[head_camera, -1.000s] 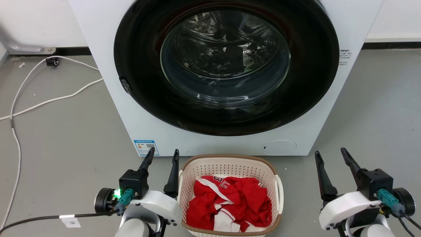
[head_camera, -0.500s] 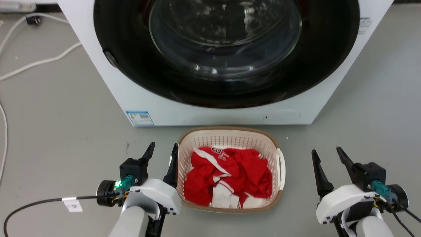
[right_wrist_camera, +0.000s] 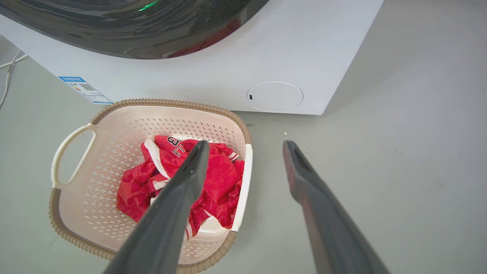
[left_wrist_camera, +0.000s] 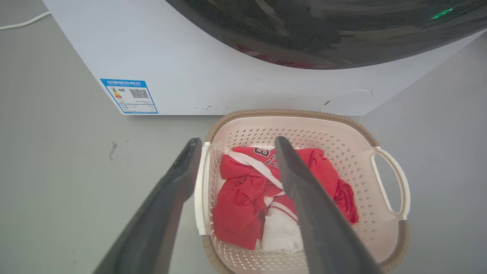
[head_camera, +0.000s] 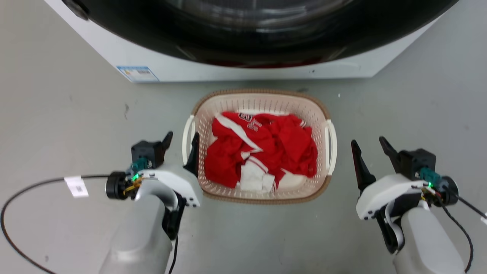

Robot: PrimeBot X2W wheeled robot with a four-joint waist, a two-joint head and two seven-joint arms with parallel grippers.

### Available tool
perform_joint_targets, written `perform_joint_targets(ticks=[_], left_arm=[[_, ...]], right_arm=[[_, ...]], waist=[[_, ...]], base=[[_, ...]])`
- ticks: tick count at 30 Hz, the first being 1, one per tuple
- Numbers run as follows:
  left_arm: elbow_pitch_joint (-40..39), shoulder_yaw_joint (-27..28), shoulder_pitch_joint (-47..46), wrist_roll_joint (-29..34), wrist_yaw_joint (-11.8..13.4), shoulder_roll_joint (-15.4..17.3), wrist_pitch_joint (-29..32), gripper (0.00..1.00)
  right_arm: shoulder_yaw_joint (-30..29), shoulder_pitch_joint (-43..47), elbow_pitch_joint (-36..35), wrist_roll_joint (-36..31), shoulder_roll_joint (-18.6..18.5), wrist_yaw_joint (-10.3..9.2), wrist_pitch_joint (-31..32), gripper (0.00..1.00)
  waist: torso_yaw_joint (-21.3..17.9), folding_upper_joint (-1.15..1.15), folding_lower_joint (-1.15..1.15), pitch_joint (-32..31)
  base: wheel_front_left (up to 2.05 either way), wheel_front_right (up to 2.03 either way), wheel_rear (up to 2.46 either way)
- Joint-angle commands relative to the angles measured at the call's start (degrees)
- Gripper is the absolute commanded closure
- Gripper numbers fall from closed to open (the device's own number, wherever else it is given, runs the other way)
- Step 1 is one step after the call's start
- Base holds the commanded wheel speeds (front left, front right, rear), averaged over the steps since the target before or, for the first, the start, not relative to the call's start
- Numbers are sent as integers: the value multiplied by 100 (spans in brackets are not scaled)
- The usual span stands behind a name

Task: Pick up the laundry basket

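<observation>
Head cam has tipped down since 0.5 s ago: washer point(head_camera: 247, 70) now cropped to its lower front, basket point(head_camera: 262, 92) higher in frame. Also the left pincer point(head_camera: 182, 134) has closed in. Its inner finger was just outside the rim; now the fingers are apart and straddle the left handle point(head_camera: 185, 137), inner one over the basket's inside, outer one outside. Contact with the handle: can't tell.

The right pincer point(head_camera: 367, 140) has fingers apart, holds nothing, sits near the right handle point(head_camera: 333, 146) with a clear gap.

Basket stands on the floor point(head_camera: 57, 114) between both pincers, red-and-white clothes point(head_camera: 274, 144) bunched inside.

Just beyond: washer's white front, blue label point(head_camera: 137, 73) on the robot's left, round cover point(right_wrist_camera: 274, 96) on its right, dark door point(head_camera: 266, 34) above.
</observation>
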Motion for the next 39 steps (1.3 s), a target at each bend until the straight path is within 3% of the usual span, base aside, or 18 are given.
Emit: perform_joint_targets(ticks=[1,16,35,36,37,38,39], left_arm=[[238,31,-337,-15,-46,71,-17,0],[2117,-112,-2106,-432,-189,267,243,0],[2654,-983,-3110,-1260,-197,432,1250,0],[2649,-1025,-3131,-1312,-197,433,1308,16],[2627,-1088,-3129,-1355,-197,422,1366,81],[2603,-1131,-3123,-1407,-197,427,1394,100],[2587,-1182,-3112,-1454,-198,432,1445,100]], right_arm=[[23,-323,237,39,-1,-2,-65,0],[332,-2047,2285,258,-1,-3,-320,0],[1055,-3609,3899,836,-1,-3,-378,0],[1084,-3646,3940,889,-2,-3,-372,11],[1133,-3676,3971,915,-2,-2,-361,63],[1185,-3695,3997,954,-1,-2,-353,100],[1233,-3707,4023,997,0,-2,-351,100]], waist=[[-41,0,-1,620],[-112,0,-1,1776],[-78,0,-1,2546],[-79,0,-1,2559],[-79,0,-1,2569],[-79,0,-1,2576],[-80,0,-1,2578]], base=[[0,0,0],[0,0,0],[0,0,0],[0,0,0],[0,0,0],[0,0,0],[0,0,0]])
